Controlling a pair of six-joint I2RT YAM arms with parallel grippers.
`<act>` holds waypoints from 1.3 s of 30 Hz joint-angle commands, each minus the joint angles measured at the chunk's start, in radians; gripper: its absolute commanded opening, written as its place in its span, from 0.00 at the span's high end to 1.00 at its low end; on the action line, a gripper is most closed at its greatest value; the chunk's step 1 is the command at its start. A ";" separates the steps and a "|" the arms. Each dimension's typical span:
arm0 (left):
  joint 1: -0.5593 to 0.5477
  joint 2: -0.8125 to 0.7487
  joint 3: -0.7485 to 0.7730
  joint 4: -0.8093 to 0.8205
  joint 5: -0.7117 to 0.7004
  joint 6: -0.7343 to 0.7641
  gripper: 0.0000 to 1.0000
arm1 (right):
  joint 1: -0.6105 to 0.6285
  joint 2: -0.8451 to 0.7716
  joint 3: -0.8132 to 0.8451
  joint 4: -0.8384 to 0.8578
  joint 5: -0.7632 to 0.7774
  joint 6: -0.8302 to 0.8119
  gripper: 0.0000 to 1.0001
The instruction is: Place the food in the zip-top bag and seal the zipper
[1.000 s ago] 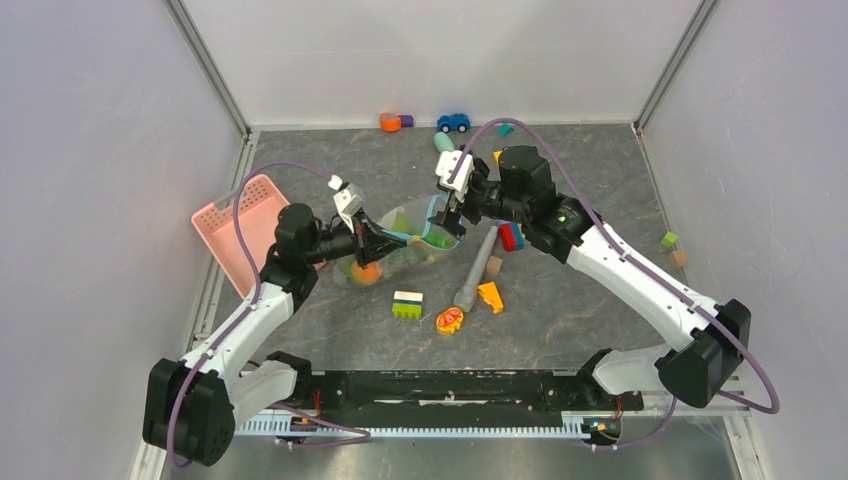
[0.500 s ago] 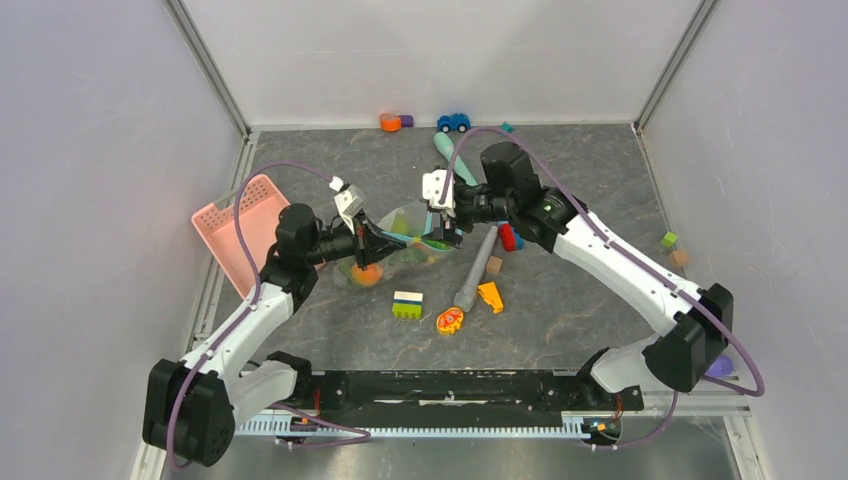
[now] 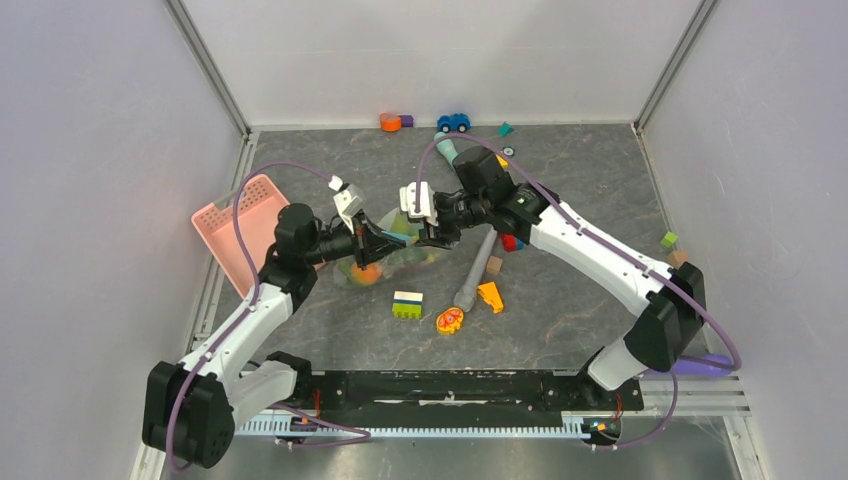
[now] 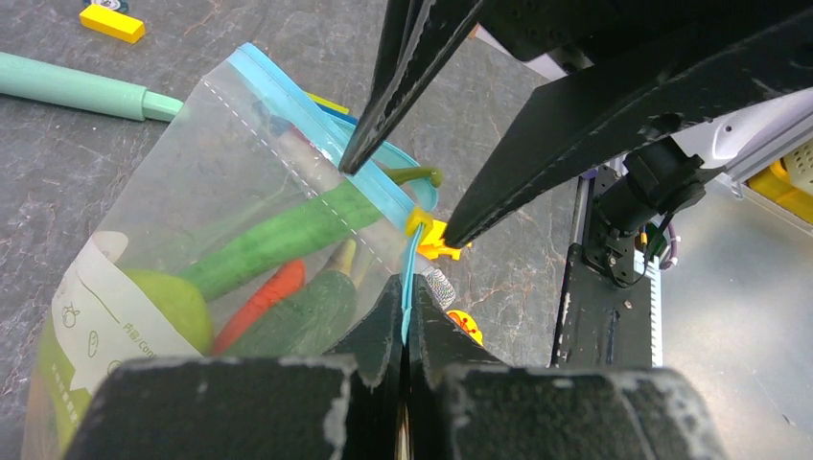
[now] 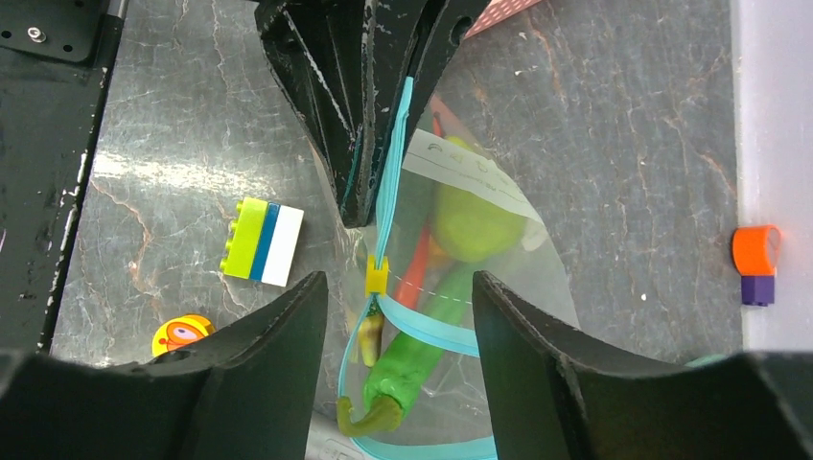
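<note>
Left gripper (image 4: 405, 289) clamps the zipper (image 4: 288, 93) of the bag (image 4: 192, 182). Right gripper (image 5: 396, 286), jaws apart, straddles the yellow slider (image 5: 377, 276). Food (image 4: 288, 235) lies inside.

Lab robot cell (white enclosure walls (image 3: 100, 150))

Left gripper (image 4: 405, 297): you see matt black fingers (image 4: 374, 335), their edges scuffed pale.
Zipper (image 5: 391, 182): smooth teal plastic, slightly shiny, between those jaws.
Zip-top bag (image 4: 220, 192): thin clear plastic film, glossy and creased, just ahead of your left jaws.
Food (image 5: 412, 364): glossy moulded plastic, inside the film.
Label (image 4: 105, 307): matt white, paper-like.
Table (image 5: 623, 144): dark stone-look surface with a faint sheen, under the jaws.
</note>
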 commanded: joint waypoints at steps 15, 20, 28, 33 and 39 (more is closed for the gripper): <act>-0.005 -0.051 0.044 0.020 -0.083 0.022 0.98 | 0.009 0.029 0.121 -0.011 0.153 0.143 1.00; -0.004 -0.084 0.026 -0.013 -0.247 0.025 0.98 | 0.007 0.027 0.224 -0.105 0.379 0.186 1.00; -0.004 -0.125 -0.019 -0.057 -0.405 0.058 0.98 | -0.105 -0.011 0.235 -0.163 0.485 0.226 1.00; -0.004 -0.131 -0.045 -0.059 -0.455 0.070 0.98 | -0.180 -0.021 0.208 -0.161 0.462 0.232 1.00; -0.004 -0.096 -0.033 -0.013 -0.360 0.053 0.98 | -0.181 -0.022 0.169 -0.126 0.209 0.196 1.00</act>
